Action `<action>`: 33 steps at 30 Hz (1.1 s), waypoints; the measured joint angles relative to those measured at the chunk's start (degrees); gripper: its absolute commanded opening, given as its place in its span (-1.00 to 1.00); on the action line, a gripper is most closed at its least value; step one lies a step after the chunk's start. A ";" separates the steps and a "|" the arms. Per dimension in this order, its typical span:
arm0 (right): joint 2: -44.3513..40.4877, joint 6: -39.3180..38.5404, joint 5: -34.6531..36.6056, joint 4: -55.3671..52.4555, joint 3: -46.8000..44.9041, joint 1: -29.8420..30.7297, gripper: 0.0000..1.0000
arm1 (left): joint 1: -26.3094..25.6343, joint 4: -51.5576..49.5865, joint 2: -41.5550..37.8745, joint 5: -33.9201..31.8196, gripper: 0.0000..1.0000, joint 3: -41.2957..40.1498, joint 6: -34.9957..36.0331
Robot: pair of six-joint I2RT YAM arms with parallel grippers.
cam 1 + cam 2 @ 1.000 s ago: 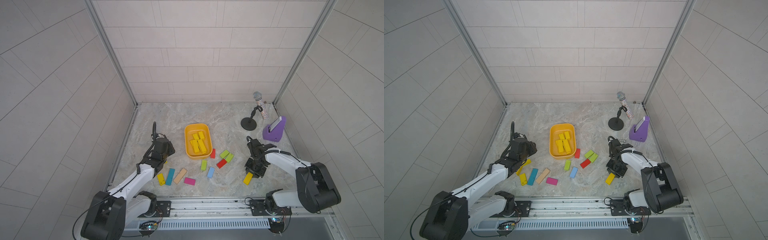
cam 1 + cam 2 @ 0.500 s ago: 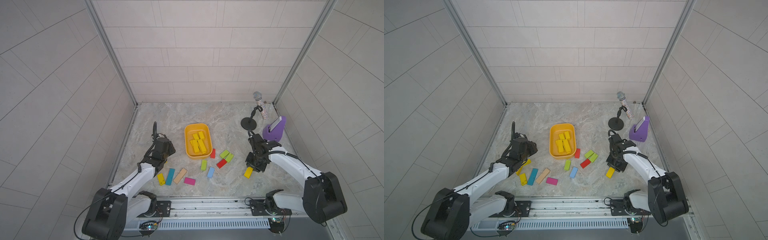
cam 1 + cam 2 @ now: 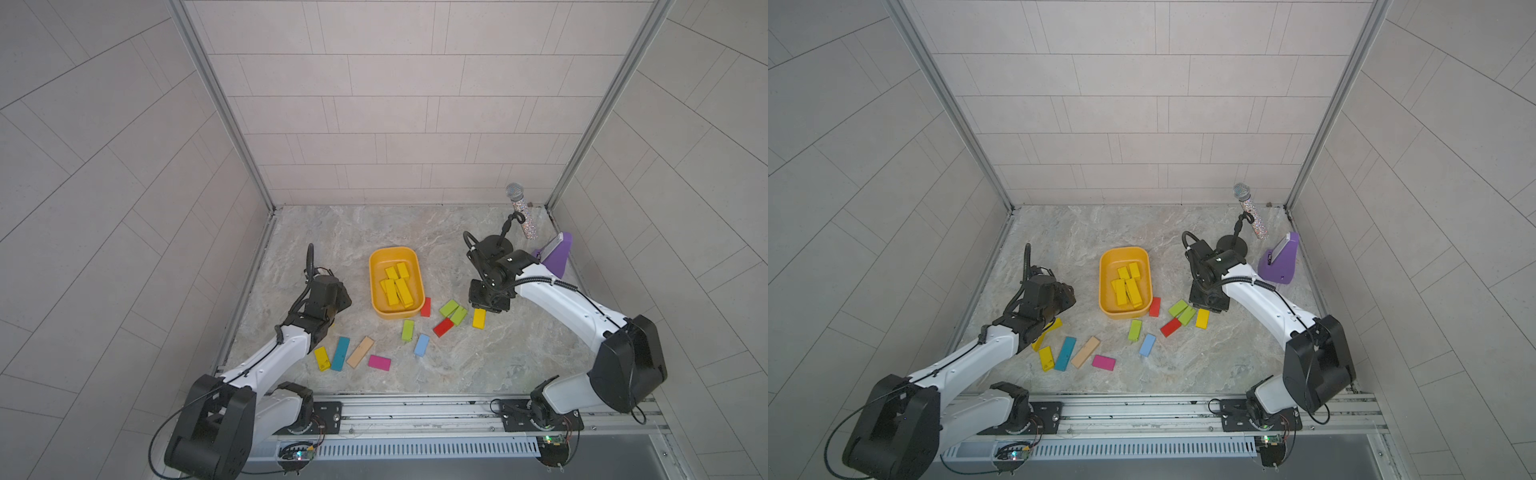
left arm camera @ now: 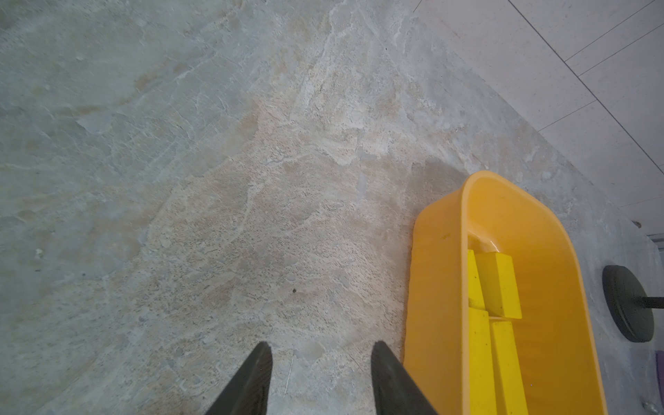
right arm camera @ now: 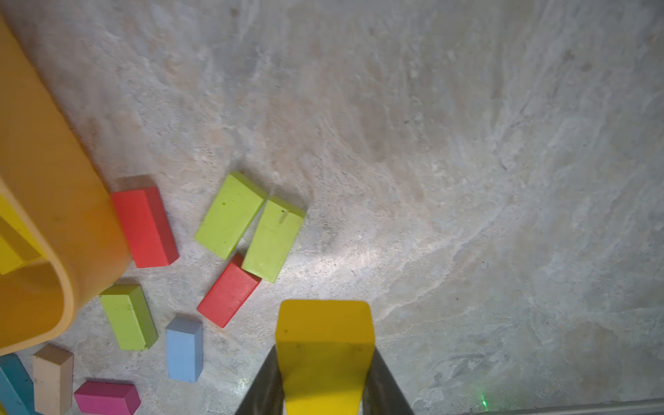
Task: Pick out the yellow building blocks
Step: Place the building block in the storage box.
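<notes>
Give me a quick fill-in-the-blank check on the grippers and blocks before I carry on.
1. The block clamped in the right gripper is ___ in colour.
2. The left gripper, near the tub, is open and holds ___.
3. The two same-coloured blocks lying side by side and touching are ___.
Missing words: yellow; nothing; green.

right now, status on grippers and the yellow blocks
Right gripper shut on yellow block. Left gripper open, empty. Several yellow blocks in tub. Lime-green blocks between it and tub.
</notes>
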 measured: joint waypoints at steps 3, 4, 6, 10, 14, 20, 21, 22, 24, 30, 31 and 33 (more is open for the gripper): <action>4.04 -2.27 0.87 -2.21 6.32 2.25 -0.45 | 0.00 0.00 -0.22 -0.09 0.00 0.00 -0.02; 5.31 -3.04 1.05 -2.69 8.20 2.97 -0.45 | 0.00 0.00 -0.33 -0.11 0.00 0.00 -0.02; 8.17 -4.31 1.07 -3.76 12.31 4.39 -0.45 | 0.00 0.00 -0.61 -0.17 -0.01 0.00 0.00; 13.99 -6.21 0.31 -5.07 19.67 6.56 -0.46 | 0.00 0.00 -0.74 -0.15 -0.01 0.00 0.00; 20.70 -7.85 -0.76 -6.14 27.41 8.44 -0.46 | 0.00 -0.11 -0.94 -0.17 -0.01 0.00 0.09; 30.25 -9.16 -2.60 -7.65 38.25 11.21 -0.46 | 0.00 -0.57 -2.43 -0.46 0.00 0.00 0.22; 31.74 -9.27 -2.86 -7.82 40.17 11.61 -0.46 | 0.00 -0.61 -2.64 -0.61 -0.01 0.00 0.22; 33.07 -9.33 -3.06 -8.09 41.97 11.96 -0.46 | 0.00 -0.63 -2.84 -0.70 -0.01 0.00 0.22; 35.82 -9.60 -3.56 -8.52 45.79 12.61 -0.46 | 0.00 -0.68 -3.15 -0.94 -0.01 0.00 0.22; 43.21 -10.67 -4.85 -10.32 54.40 13.94 -0.46 | 0.02 -0.92 -3.28 -1.18 0.00 0.00 0.22; 44.15 -10.80 -5.07 -10.49 55.21 14.10 -0.46 | 0.02 -0.94 -3.30 -1.22 -0.01 0.00 0.22; 46.18 -11.06 -5.31 -11.08 56.96 14.38 -0.46 | 0.02 -1.11 -3.48 -1.27 -0.01 0.00 0.22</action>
